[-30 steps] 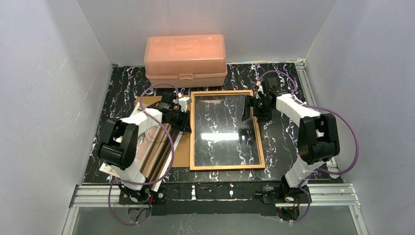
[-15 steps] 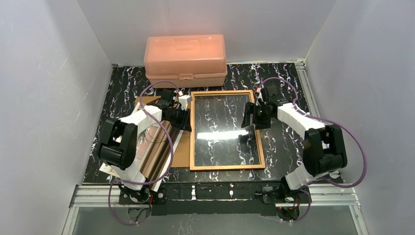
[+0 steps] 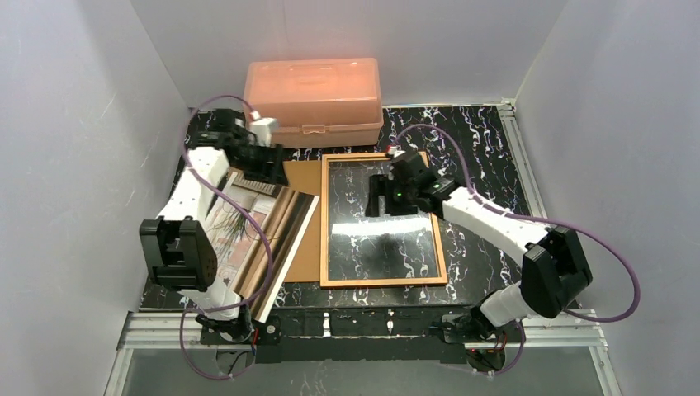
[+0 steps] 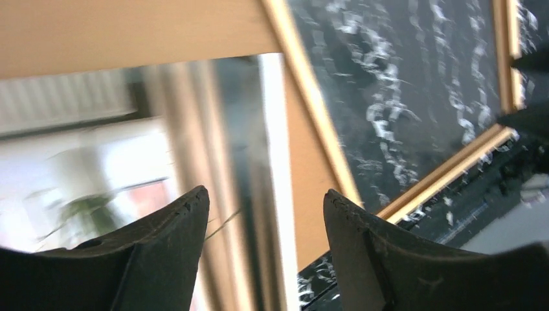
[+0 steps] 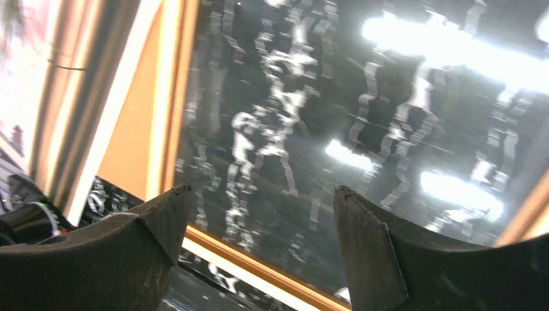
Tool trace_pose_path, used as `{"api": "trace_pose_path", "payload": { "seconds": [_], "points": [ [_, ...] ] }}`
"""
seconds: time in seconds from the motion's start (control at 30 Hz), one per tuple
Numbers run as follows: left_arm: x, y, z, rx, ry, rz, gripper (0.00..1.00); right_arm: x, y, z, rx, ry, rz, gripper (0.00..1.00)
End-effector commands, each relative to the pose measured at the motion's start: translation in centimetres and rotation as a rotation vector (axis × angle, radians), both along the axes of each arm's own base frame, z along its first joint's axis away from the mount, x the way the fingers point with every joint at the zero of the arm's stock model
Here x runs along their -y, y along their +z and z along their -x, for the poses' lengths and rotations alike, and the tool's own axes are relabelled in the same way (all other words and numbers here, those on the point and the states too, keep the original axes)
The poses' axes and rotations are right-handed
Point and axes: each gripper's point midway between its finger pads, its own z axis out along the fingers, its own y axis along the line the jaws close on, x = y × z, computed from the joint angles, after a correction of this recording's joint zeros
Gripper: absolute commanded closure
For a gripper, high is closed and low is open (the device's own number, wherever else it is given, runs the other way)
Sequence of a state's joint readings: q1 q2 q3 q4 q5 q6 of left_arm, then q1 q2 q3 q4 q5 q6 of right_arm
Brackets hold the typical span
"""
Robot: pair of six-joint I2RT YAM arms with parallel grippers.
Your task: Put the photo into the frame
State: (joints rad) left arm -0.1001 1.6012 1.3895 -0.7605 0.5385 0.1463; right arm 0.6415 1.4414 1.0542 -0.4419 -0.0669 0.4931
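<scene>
Black marbled table [image 3: 487, 165] carries the photo [image 3: 285, 223] left of the frame [image 3: 384, 283]; left gripper [image 3: 272, 172] hangs over the photo's far end, right gripper [image 3: 378, 198] over the frame, both jaws apart, empty.

Photo [image 3: 272, 223] beige-pink, dark stripes; frame [image 3: 384, 282] orange-brown; box [image 3: 312, 87] pink; table [image 3: 479, 136] black, white-veined; board [image 3: 302, 175] brown.

The pink box [image 3: 314, 95] walls off the frame [image 3: 323, 223] at its far edge.
</scene>
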Motion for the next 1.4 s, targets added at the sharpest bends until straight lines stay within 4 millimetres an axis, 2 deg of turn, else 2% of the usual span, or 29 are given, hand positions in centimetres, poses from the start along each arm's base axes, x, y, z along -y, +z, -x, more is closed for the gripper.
{"api": "trace_pose_path", "payload": {
  "seconds": [0.0, 0.07, 0.17, 0.23, 0.3, 0.43, 0.53, 0.73, 0.9, 1.07, 1.37],
  "points": [
    [-9.2, 1.8, 2.7, -0.075, 0.051, -0.122, 0.35, -7.5, 4.4, -1.3, 0.154, -0.009, -0.115, 0.11],
    [-13.2, 1.3, 2.9, -0.096, 0.088, -0.198, 0.35, -10.8, 4.8, -0.7, 0.171, 0.03, -0.135, 0.11],
    [-17.6, 0.4, 3.5, -0.14, 0.165, -0.25, 0.35, -15.7, 4.5, 0.4, 0.162, 0.105, -0.164, 0.11],
    [-19.5, -0.3, 4.1, -0.165, 0.21, -0.266, 0.36, -18.4, 3.9, 1.2, 0.15, 0.151, -0.164, 0.11],
    [-21.3, -1.1, 4.4, -0.178, 0.256, -0.303, 0.37, -20.9, 1.9, 2.2, 0.108, 0.199, -0.146, 0.11],
    [-23.0, -3.1, 5.1, -0.18, 0.274, -0.386, 0.38, -23.5, -0.9, 2.8, 0.044, 0.23, -0.128, 0.11],
    [-23.7, -4.8, 5.4, -0.183, 0.279, -0.427, 0.38, -24.3, -2.7, 2.7, 0.005, 0.214, -0.131, 0.11],
    [-25.5, -8.0, 5.6, -0.17, 0.294, -0.531, 0.4, -24.3, -4.6, 2.5, -0.013, 0.198, -0.098, 0.11],
    [-26.2, -8.0, 5.2, -0.154, 0.317, -0.532, 0.4, -23.1, -5.7, 2.1, -0.002, 0.166, -0.039, 0.11],
    [-28.1, -8.4, 4.8, -0.144, 0.346, -0.594, 0.41, -22.0, -6.5, 1.6, 0.0, 0.148, 0.002, 0.11],
    [-30.2, -10.7, 5.1, -0.162, 0.395, -0.692, 0.43, -23.7, -5.8, 1.5, -0.018, 0.172, -0.081, 0.11]
  ]
}}
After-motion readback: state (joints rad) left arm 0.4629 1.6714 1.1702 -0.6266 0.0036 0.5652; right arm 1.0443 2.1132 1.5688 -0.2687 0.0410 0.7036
